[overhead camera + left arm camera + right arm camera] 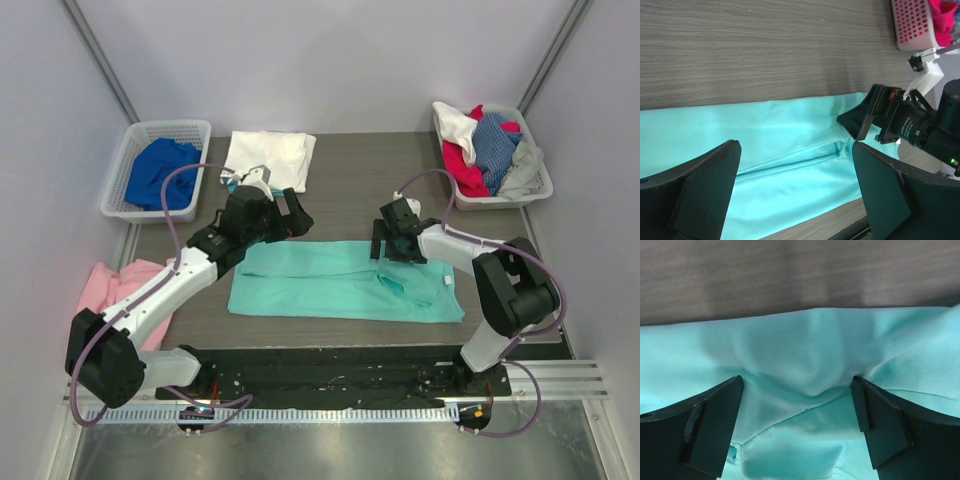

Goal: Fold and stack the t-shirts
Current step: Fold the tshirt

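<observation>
A mint-green t-shirt (345, 282) lies in a long folded strip across the table's front. My left gripper (297, 218) is open and empty, hovering well above the shirt's far edge; the fabric (780, 150) lies flat between its fingers (705, 192). My right gripper (392, 250) is open, fingertips (880, 420) pressed onto the shirt near its far edge, with a raised wrinkle of fabric (805, 370) between them. It also shows in the left wrist view (865, 117). A folded white t-shirt (268, 157) lies at the back.
A white basket (125, 160) at the back left holds a royal blue tee (160, 172). A basket (535, 190) at the back right holds red (468, 170), white, blue-grey and grey tees. A pink cloth (125, 285) lies off the table's left edge.
</observation>
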{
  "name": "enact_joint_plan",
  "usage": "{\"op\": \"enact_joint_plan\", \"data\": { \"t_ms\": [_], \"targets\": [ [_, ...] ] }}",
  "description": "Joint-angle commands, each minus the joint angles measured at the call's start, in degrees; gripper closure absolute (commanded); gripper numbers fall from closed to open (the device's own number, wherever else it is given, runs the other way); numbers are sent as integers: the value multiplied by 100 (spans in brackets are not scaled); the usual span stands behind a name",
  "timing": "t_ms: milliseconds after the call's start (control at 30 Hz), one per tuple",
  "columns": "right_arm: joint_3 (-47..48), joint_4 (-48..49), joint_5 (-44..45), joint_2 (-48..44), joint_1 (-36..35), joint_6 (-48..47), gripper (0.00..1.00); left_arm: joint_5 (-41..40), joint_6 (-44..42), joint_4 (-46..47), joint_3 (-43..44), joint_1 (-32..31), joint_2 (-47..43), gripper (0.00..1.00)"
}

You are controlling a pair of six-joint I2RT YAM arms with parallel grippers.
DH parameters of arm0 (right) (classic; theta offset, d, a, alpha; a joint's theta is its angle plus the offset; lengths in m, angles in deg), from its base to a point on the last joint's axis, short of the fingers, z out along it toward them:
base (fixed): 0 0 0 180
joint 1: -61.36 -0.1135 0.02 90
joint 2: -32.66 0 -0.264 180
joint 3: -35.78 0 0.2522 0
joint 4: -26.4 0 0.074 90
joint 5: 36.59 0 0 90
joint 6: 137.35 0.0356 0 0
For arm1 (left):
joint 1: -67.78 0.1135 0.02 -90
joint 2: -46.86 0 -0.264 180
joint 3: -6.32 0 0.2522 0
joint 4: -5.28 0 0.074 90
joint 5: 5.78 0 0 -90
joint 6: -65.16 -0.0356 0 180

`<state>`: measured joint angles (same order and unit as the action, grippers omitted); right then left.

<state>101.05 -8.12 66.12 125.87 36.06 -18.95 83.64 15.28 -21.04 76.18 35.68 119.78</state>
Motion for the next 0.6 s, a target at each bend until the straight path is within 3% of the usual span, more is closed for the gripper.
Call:
{"op": "enact_joint_plan", "data": {
  "t_ms": [0, 367, 567],
  "targets": [
    [298, 203, 390, 705, -19, -273, 1, -416, -206, -352, -81, 72, -436, 0],
    [1967, 80, 478, 1832, -10, -616, 1, -935, -312, -985, -178, 116, -885, 0],
    [2900, -139, 180, 1685, -19, -889, 1, -1014, -391, -1117, -81, 116, -885, 0]
  ]
}}
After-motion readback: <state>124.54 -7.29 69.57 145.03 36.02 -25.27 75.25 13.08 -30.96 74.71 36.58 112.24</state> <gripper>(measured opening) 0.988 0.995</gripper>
